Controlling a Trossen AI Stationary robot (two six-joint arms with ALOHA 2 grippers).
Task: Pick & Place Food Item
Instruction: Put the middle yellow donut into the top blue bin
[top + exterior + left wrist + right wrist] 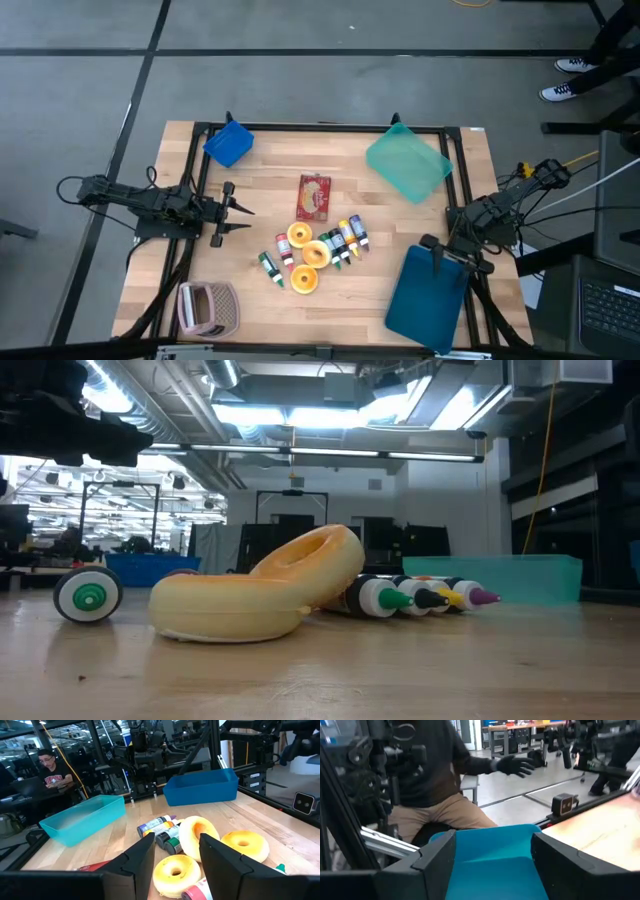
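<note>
Three yellow glazed donuts (306, 256) lie mid-table among several small bottles (345, 240), next to a red packet (313, 196). In the low view one donut (310, 560) leans on a flat one (225, 608). My left gripper (245, 218) stands open at the table's left, level, pointing at the donuts (175, 872) from a distance. My right gripper (455, 265) stands open at the table's right, above the large blue bin (490, 865). Neither holds anything.
A small blue bin (229, 143) sits at the far left, a teal bin (407, 162) at the far right, and a pink basket (207, 308) at the near left. A person (435, 775) sits beyond the table's right side.
</note>
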